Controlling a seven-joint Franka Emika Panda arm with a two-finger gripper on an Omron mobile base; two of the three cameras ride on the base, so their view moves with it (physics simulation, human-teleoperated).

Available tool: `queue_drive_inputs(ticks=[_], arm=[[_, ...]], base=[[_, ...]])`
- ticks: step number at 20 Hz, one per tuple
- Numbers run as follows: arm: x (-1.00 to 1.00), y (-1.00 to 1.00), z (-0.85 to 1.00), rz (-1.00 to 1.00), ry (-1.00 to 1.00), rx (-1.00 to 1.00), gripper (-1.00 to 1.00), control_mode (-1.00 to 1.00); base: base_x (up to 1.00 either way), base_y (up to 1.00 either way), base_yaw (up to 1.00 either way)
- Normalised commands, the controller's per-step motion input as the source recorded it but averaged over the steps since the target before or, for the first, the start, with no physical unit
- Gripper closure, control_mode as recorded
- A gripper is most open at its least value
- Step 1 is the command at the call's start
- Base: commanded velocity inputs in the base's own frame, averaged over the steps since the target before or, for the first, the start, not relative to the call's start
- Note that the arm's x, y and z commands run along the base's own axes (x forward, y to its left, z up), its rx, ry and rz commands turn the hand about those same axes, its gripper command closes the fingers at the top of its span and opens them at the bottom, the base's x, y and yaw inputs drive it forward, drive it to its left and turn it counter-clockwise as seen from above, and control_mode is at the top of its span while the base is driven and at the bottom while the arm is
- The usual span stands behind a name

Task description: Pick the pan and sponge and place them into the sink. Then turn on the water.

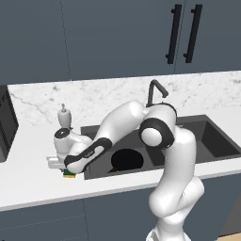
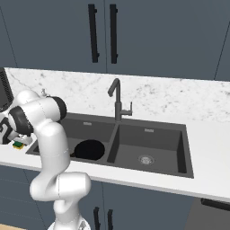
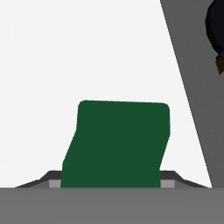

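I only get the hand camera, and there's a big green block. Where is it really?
Observer: That's the sponge, green over yellow, on the white counter just left of the sink.
Operator: Is the pan washed yet?
Observer: The pan already lies in the sink's left basin.
Operator: Is water coming out?
Observer: No stream falls from the tap; both basins look dry.
Operator: What's that bottle thing nearby?
Observer: A white soap dispenser stands behind the sponge.

Sponge point(image 3: 117, 142) matt green top; counter point(image 1: 33, 162) smooth white; backsplash point(image 1: 103, 96) veined marble; sink point(image 2: 152, 134) matt grey.
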Motion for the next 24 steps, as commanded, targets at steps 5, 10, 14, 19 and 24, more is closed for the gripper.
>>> queue_drive_inputs(ticks=[5,10,14,19,24], arm=[[0.0,0.0,0.0,0.0,0.0,0.0,1.0,-1.0],[0.0,0.0,0.0,0.0,0.0,0.0,1.0,-1.0],[0.0,0.0,0.0,0.0,0.0,0.0,1.0,-1.0],[-0.07,-0.01,0.0,0.0,0.0,0.0,1.0,-1.0],[-0.01,-0.32,0.21,0.0,0.0,0.0,1.0,-1.0]], base=[[0.0,0.0,0.0],[0.0,0.0,0.0],[0.0,0.0,0.0],[0.0,0.0,0.0],[0.0,0.0,0.0]])
